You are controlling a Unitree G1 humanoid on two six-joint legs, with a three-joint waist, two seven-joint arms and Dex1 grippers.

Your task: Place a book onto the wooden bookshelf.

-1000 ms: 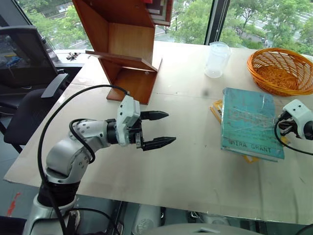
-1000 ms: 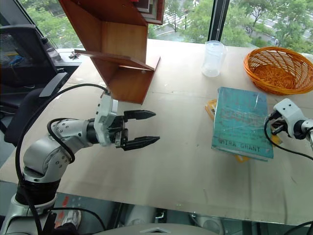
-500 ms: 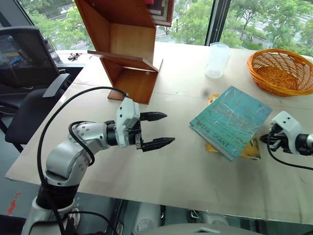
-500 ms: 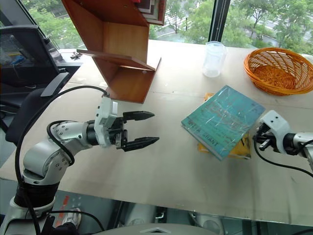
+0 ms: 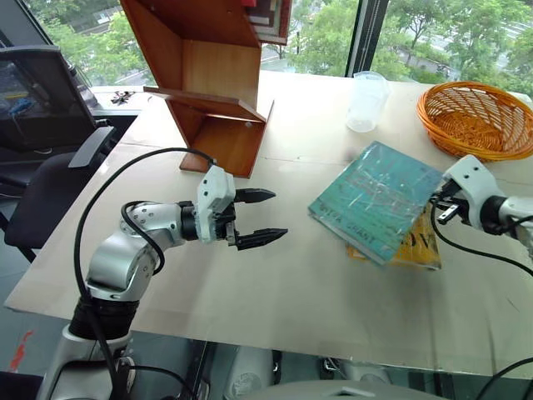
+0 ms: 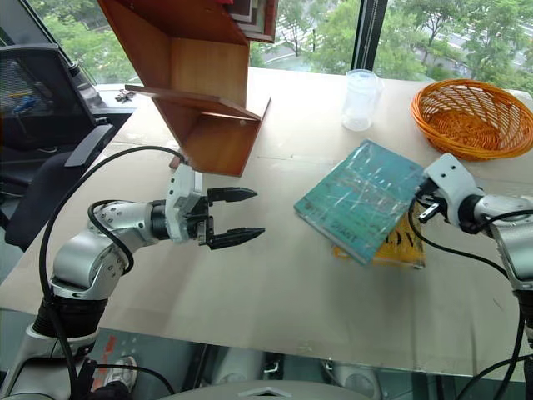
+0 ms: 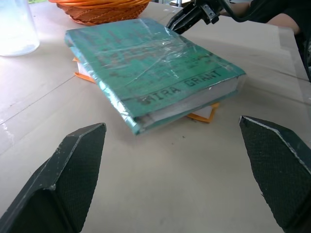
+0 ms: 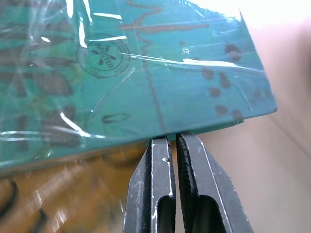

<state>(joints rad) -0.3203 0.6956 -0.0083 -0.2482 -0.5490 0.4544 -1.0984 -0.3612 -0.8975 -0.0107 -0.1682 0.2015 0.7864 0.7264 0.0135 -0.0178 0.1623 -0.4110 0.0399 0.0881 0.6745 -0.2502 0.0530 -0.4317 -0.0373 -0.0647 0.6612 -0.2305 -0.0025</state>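
Observation:
The teal book (image 5: 375, 200), lettered "MIRA GRANT" on its cover (image 7: 150, 73), lies flat and askew on the table, partly over a yellow book (image 5: 416, 246). My right gripper (image 5: 441, 204) is shut with nothing between its fingers. Its tips (image 8: 170, 138) touch the teal book's edge near a corner, just above the yellow cover. My left gripper (image 5: 279, 215) hovers open over the table, pointing at the book from the left and well apart from it. The wooden bookshelf (image 5: 216, 75) stands at the table's far left.
An orange wicker basket (image 5: 475, 121) sits at the far right, with a clear plastic cup (image 5: 366, 102) to its left. A black office chair (image 5: 50, 167) stands off the table's left edge. Bare tabletop (image 5: 283, 300) lies between my left gripper and the books.
My shut right gripper moved left against the teal book. The book swivelled and slid left, uncovering more of the yellow book. My left gripper barely moved.

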